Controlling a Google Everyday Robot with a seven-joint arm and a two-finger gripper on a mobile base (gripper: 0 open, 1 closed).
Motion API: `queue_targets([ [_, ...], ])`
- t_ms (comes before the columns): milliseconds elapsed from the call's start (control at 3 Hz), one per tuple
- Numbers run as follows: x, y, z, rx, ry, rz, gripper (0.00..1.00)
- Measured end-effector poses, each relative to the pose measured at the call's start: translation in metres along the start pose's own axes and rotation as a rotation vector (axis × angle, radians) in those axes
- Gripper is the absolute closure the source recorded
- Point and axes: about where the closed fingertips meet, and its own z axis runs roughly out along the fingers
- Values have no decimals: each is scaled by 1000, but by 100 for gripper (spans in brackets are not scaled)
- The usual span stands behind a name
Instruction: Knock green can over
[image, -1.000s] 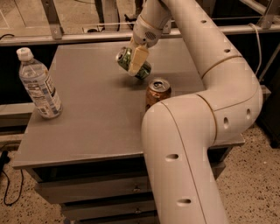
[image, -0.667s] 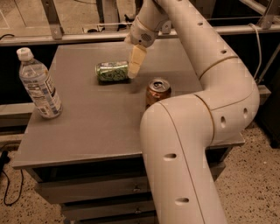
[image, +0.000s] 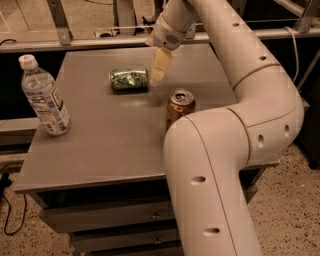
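The green can (image: 129, 79) lies on its side on the grey table (image: 110, 130), towards the back middle, its long axis running left to right. My gripper (image: 159, 70) hangs just to the right of the can's right end, slightly above the table top, its cream fingers pointing down. It holds nothing. The arm reaches in from the lower right and arcs over the table.
An orange-gold can (image: 180, 106) stands upright right of centre, close to my arm. A clear water bottle (image: 44, 99) with a white cap stands at the table's left edge. Metal frame legs and a rail run behind the table. Drawers sit below the top.
The green can was tilted against the gripper, then fell flat onto its side to the left. The gripper has drawn slightly right and up from it.
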Motion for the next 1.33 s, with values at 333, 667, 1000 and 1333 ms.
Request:
queue_targets([
  [333, 14, 0, -50, 87, -5, 9, 0],
  [667, 36, 5, -108, 190, -81, 29, 0],
  [1000, 67, 13, -155, 287, -205, 61, 0],
  [1333, 79, 16, -162, 298, -214, 79, 0],
])
